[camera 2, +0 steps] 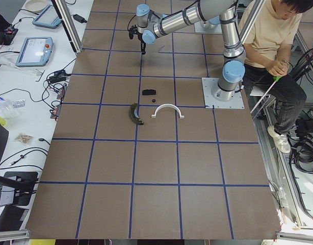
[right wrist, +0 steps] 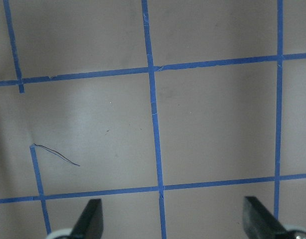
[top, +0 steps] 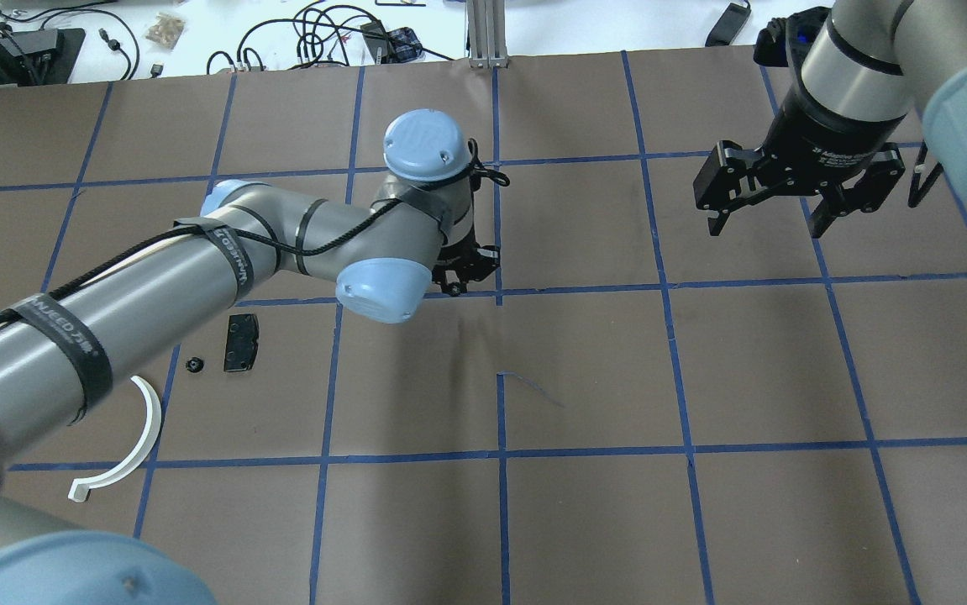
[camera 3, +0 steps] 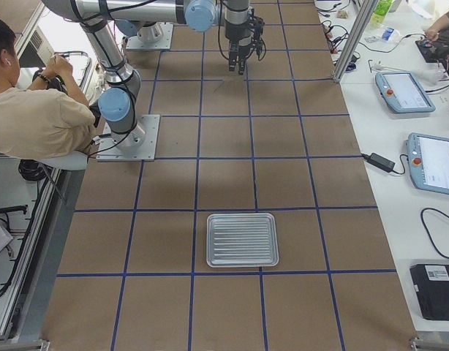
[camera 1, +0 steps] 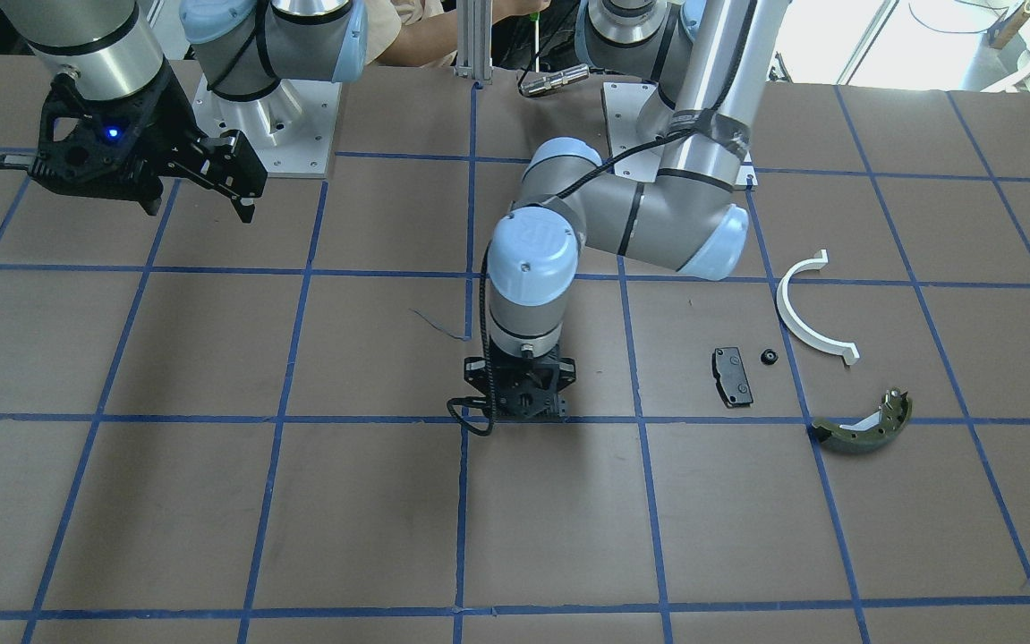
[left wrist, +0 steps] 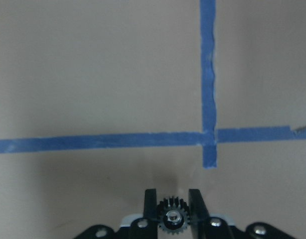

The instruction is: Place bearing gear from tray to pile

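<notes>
The left claw point(camera 1: 522, 413) points straight down over the table point(camera 1: 210, 519), and only its wrist camera lets us see what it carries. There its two fingers point(left wrist: 151, 204) are pinched on the bearing gear point(left wrist: 173, 219), a small black toothed wheel with a bright centre, near a crossing of blue tape point(left wrist: 208, 99). From the front and from overhead the arm's own body hides the gear. The right claw point(top: 767, 220) hangs spread wide, well apart from the left one. The pile point(camera 1: 734, 380) lies on the robot's left side of the table, well apart from the held gear. The front view shows us all of it: one white half-ring point(camera 1: 786, 313), one black pad point(camera 1: 731, 374), one olive-green shoe point(camera 1: 850, 436) and one small round black part point(camera 1: 770, 357) just beside the pad. Overhead, the left arm covers the shoe, so we count only three of these pieces there. The tray point(camera 3: 242, 239) shows whole only from the camera at the robot's right end: one ridged metal tray on the table, well apart from both claws. We count two arms, two claws, one gear in the grip and one operator point(camera 2: 271, 41) seated by the robot's bases.
</notes>
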{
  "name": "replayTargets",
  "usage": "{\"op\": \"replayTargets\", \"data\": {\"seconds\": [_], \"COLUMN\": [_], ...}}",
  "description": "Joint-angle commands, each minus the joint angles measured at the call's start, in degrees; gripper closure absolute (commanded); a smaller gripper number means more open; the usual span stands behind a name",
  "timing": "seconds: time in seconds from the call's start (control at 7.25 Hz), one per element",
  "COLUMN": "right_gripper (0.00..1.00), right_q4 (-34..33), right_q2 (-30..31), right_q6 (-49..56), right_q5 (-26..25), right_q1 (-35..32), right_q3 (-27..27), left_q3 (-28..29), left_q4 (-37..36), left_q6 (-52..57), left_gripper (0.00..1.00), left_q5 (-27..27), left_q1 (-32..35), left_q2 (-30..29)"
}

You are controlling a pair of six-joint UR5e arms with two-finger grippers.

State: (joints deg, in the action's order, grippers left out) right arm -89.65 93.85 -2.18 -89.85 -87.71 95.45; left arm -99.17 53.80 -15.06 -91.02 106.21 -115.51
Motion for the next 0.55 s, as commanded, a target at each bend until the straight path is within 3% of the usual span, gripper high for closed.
{"op": "replayTargets", "data": {"seconds": [0.0, 0.41], "right_gripper": [0.0, 0.0], "right_q4": [-0.09, 0.0], "right_q2": [-0.07, 0.02], "right_q6": [-0.02, -0.02], "right_q5": [0.2, 0.2], "right_q1": [0.0, 0.0], "right_q3": [0.0, 0.0], "left_q3": [-0.05, -1.72], "left_q4": [7.6, 16.14], "left_q6": [14.9, 32.77], "left_gripper": [1.0, 1.0], "left_q5": [-0.38, -2.91], "left_q1": [-9.57, -21.36], "left_q2": [4.49, 10.29]}}
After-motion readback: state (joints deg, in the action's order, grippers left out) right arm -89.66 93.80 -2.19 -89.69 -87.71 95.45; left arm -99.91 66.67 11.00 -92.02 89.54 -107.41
